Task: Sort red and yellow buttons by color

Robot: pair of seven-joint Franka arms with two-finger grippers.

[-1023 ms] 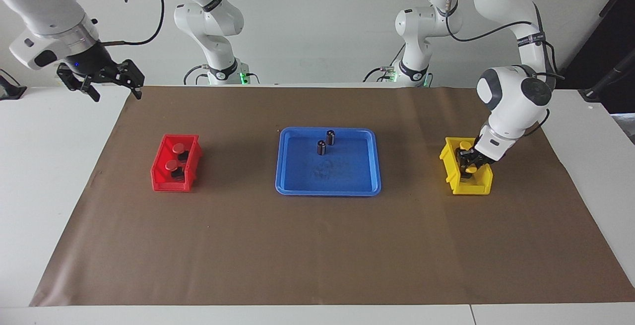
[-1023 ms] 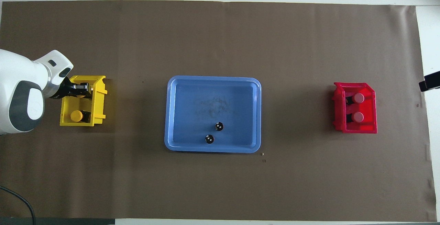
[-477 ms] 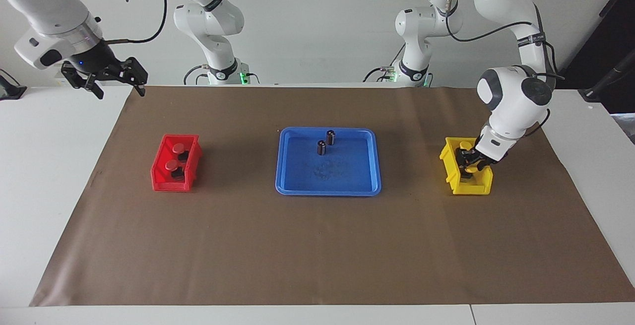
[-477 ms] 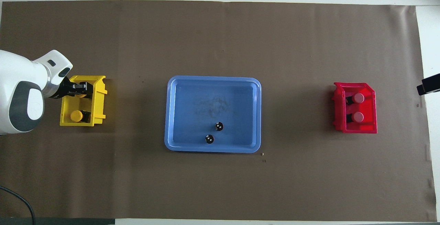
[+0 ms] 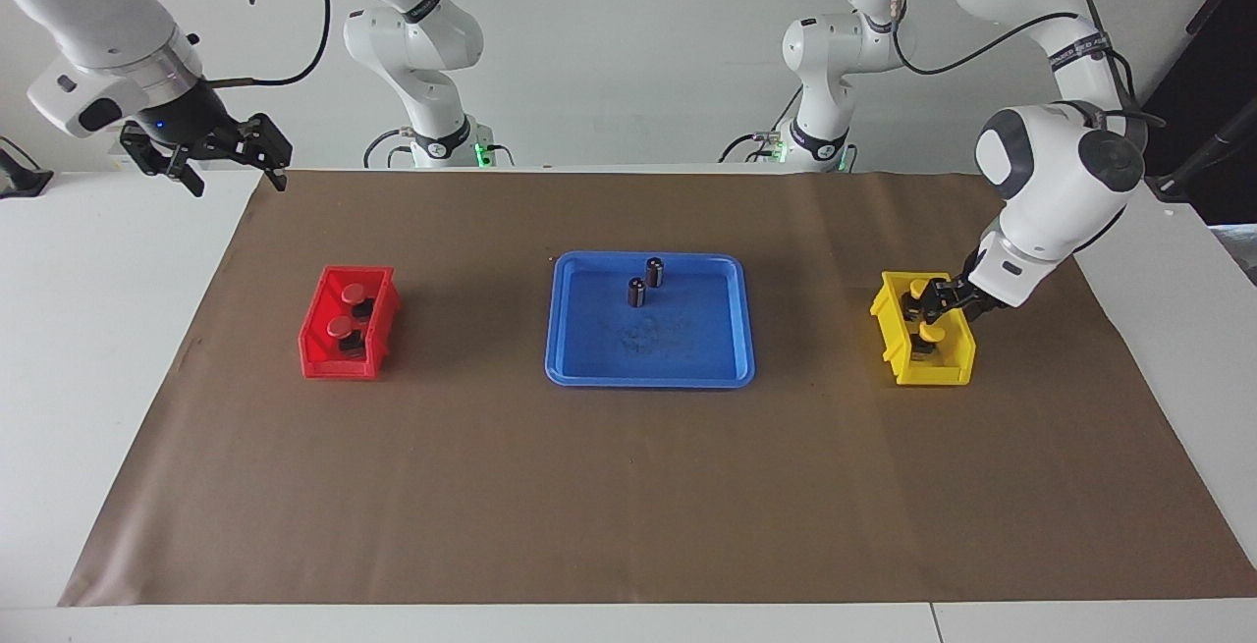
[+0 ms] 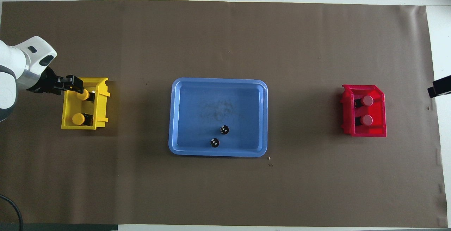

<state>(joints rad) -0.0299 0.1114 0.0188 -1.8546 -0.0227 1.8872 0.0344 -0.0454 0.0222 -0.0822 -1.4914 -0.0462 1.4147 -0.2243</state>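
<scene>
Round-capped yellow buttons (image 6: pixel 78 119) in boxy plastic yellow bin (image 6: pixel 102 113); red bin (image 6: pixel 381 113) alike.

No text, label, brand, number or sign can be read on anything shown in either view.

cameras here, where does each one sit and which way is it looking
Facing view: high across the table, looking back at the robots; both arms show, cut off at the top, right gripper raised over the table's edge, left gripper at the yellow bin.
Overhead view: high above the robots' end, looking steeply down and forward; only the left arm's wrist and left gripper show, plus a dark tip at the edge by the red bin.
Shared: the blue tray, both bins and the buttons, mirrored half a turn.
</scene>
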